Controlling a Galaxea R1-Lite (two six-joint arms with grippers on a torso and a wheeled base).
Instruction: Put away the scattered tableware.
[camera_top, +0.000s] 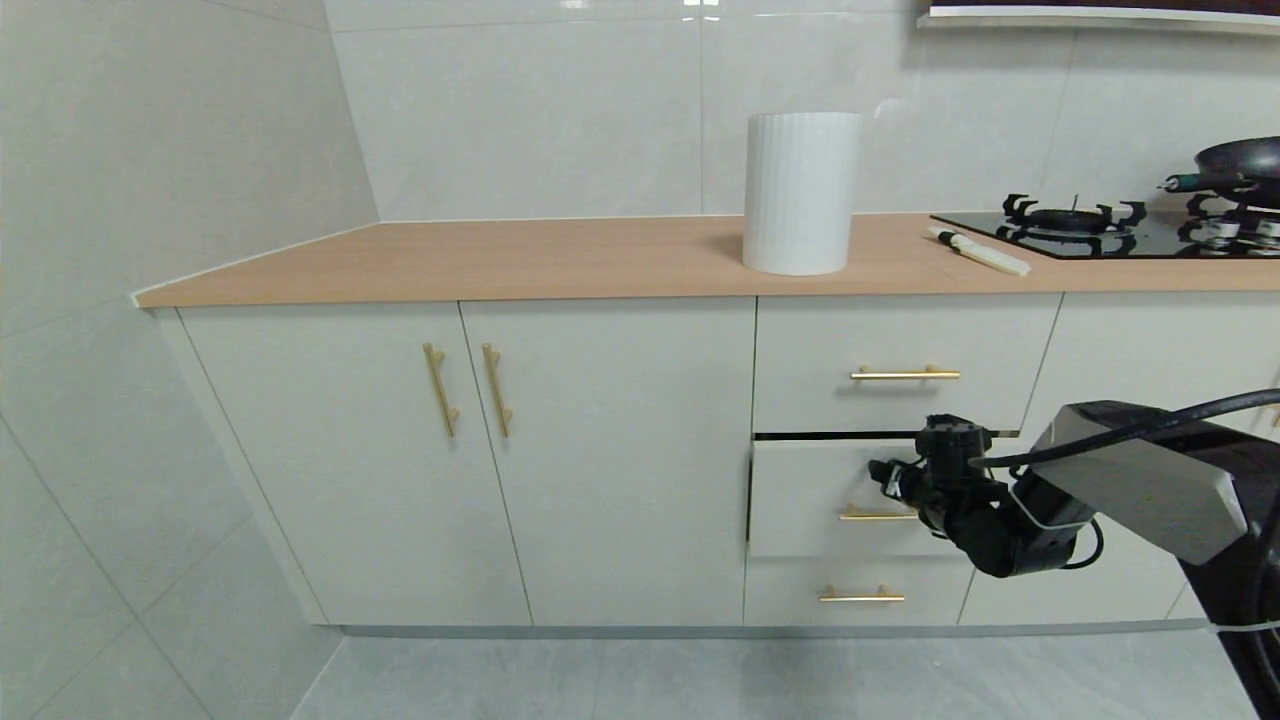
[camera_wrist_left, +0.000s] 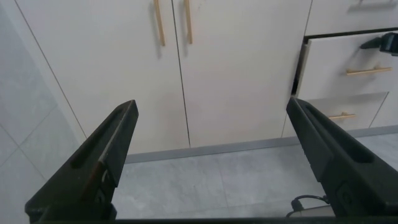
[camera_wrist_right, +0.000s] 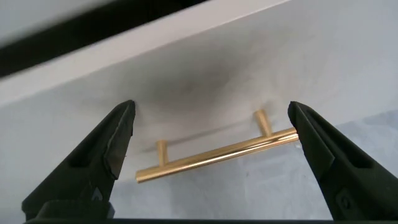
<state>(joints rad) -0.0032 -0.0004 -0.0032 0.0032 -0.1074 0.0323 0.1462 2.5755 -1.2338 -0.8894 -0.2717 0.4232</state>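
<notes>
A pale, long utensil (camera_top: 978, 250) with a dark end lies on the wooden counter (camera_top: 560, 258), just left of the stove. Below it the middle drawer (camera_top: 810, 500) stands slightly ajar, with a dark gap along its top. My right gripper (camera_top: 893, 478) is open right in front of that drawer's gold handle (camera_wrist_right: 217, 155). The bar spans the space between the fingers (camera_wrist_right: 106, 155) and nothing clamps it. My left gripper (camera_wrist_left: 210, 106) is open and empty, held low above the floor and facing the cabinet doors (camera_wrist_left: 174, 68).
A tall white ribbed container (camera_top: 800, 190) stands on the counter above the drawers. A gas stove (camera_top: 1110, 230) with a dark pan (camera_top: 1240, 165) is at the far right. A shut drawer sits above (camera_top: 905, 374) and another below (camera_top: 860, 598) the ajar one. Grey tiled floor (camera_top: 700, 680) lies in front.
</notes>
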